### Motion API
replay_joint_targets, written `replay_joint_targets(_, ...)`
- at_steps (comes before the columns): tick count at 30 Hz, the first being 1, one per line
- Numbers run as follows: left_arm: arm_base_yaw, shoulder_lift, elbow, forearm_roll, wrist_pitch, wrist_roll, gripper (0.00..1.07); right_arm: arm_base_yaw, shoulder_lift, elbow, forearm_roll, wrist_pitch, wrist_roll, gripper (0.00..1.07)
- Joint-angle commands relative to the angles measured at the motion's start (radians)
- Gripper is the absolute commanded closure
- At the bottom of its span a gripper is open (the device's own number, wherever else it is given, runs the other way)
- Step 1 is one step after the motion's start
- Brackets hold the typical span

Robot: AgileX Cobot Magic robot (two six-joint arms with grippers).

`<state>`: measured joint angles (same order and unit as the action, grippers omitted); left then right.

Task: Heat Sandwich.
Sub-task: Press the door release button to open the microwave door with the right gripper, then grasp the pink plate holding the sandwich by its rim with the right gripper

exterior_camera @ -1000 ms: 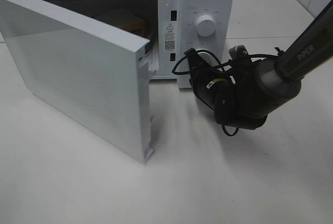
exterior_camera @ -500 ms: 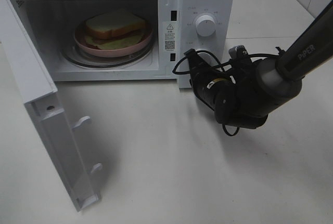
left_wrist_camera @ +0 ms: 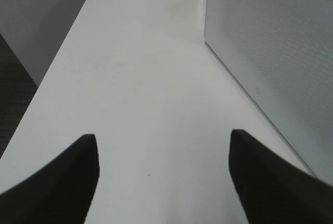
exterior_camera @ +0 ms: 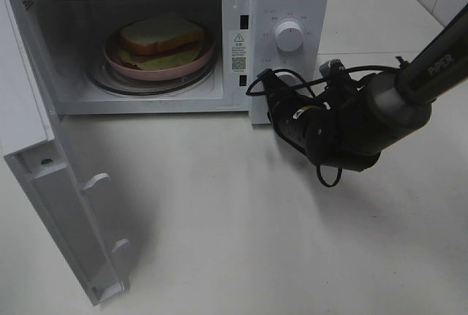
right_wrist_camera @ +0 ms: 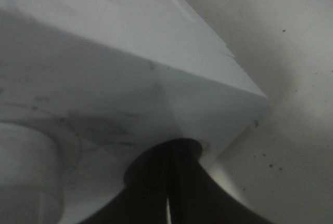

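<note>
**A:** Entry, nearest first. Your left tool [left_wrist_camera: 164, 174] hangs over the bare white counter [left_wrist_camera: 140, 94]. Its fingers are spread wide with nothing between them. The white perforated microwave door [left_wrist_camera: 270, 52] stands just beside it, fully open.

**B:** And the other arm?

**A:** Your right tool [right_wrist_camera: 167, 193] has its fingers pinched to a thin slit and is empty. It sits hard by the lower front corner of the white microwave oven [right_wrist_camera: 130, 52], under the control panel. I cannot tell whether it touches.

**B:** Sandwich?

**A:** The white-bread sandwich with tan crust and greenish filling [exterior_camera: 161, 36] lies on the round pink plate [exterior_camera: 208, 55]. The plate rests on the glass turntable [exterior_camera: 110, 85] inside the open cavity. Farther along the front is the round white timer dial [exterior_camera: 288, 36].

**B:** Risks?

**A:** Judgement only.
- **Order:** the door must be shut before you go for the dial.
- **Door:** if you shove its free edge too fast with the left tool, it may slam. That could shift the oven on the smooth counter or jolt the plate.
- **Right arm:** it is crowded against the front. A careless lift toward the dial could scrape the panel or snag the loose black cable [exterior_camera: 250, 90].
</note>
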<state>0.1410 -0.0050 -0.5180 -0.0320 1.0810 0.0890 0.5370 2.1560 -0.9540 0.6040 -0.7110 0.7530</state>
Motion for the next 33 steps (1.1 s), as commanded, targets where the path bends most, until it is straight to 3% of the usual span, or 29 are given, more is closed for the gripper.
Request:
replay_joint_targets(1, -0.007, -0.016, 0.002, 0.004, -0.014, -0.004, 0.39, -0.034, -0.015, -0.028, 0.000, -0.449, -0.038, 1.07)
replay_joint_targets(13, -0.007, -0.016, 0.002, 0.004, -0.014, -0.004, 0.39, -0.014, -0.045, 0.066, -0.001, -0.449, -0.048, 1.07)
replay_joint_targets(23, -0.007, -0.016, 0.002, 0.004, -0.014, -0.004, 0.39, -0.010, -0.116, 0.151, -0.081, -0.437, -0.106, 1.07)
replay_joint_targets(33, -0.007, -0.016, 0.002, 0.004, -0.014, -0.004, 0.39, -0.010, -0.215, 0.301, -0.114, -0.370, -0.114, 1.07)
